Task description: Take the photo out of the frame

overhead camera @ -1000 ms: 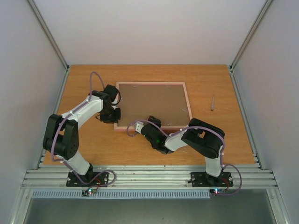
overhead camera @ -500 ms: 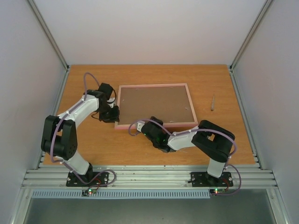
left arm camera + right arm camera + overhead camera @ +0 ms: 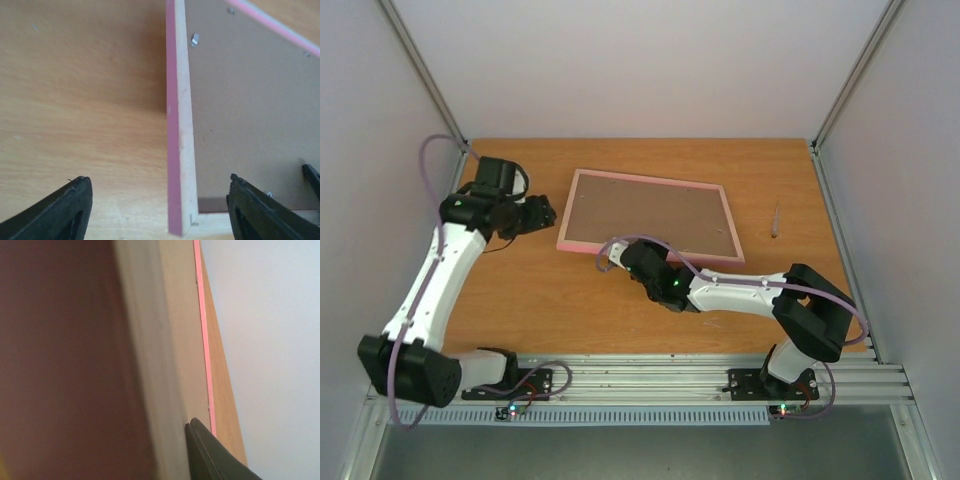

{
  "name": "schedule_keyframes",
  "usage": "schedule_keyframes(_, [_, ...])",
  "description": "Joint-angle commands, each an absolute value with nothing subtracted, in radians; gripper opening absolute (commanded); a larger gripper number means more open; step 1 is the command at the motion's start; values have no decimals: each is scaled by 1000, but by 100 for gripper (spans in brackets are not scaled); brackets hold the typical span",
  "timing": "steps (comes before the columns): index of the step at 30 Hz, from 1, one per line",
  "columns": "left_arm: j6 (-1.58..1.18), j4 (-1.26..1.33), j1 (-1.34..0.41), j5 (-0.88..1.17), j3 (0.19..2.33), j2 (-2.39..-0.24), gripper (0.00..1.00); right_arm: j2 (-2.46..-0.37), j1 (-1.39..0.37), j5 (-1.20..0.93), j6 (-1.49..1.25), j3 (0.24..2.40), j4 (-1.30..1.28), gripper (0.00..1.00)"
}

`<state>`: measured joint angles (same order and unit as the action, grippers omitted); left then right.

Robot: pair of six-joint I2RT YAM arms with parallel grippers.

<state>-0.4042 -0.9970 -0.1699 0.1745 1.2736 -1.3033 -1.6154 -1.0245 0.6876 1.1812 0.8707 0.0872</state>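
Clearly, little of the job is done. The frame (image 3: 650, 179) is back-up toward the far middle of the surface (image 3: 570, 300), its near edge lifted, turned a little askew, with light wood rails uppermost and pink along its edges. The brown backing board (image 3: 655, 212) still fills the opening. In the left wrist view a small metal tab (image 3: 195, 40) sits on the board by the rail, so the back looks unopened. The photo shows nowhere; I judge it is still shut inside, under the board.

The left tool (image 3: 542, 213) hangs just beside the frame's left rail, apart from it. Its fingers (image 3: 65, 210) are spread wide and hold nothing. The right tool (image 3: 623, 250) is at the near rail, close to its middle. Its wrist view shows one finger (image 3: 210, 455) against the wood and hides the other, but the tool pinches the frame's rail.

As I judge it, what is left is to turn the tabs aside, lift out the board, then draw the photo free.
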Motion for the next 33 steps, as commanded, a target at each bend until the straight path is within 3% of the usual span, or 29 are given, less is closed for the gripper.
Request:
schedule_keyframes(1, [-415, -1069, -161, 54, 1350, -1199, 76, -1553, -1022, 633, 1071, 967, 114, 1])
schedule_keyframes(12, [-436, -1054, -161, -122, 1266, -928, 93, -1513, -999, 466, 877, 1164, 55, 1])
schedule_keyframes(24, [-472, -1046, -161, -86, 1200, -874, 94, -1544, -948, 326, 509, 1305, 150, 1])
schedule_keyframes(33, [-467, -1039, -161, -73, 1185, -875, 94, -1551, -877, 250, 148, 1287, 210, 1])
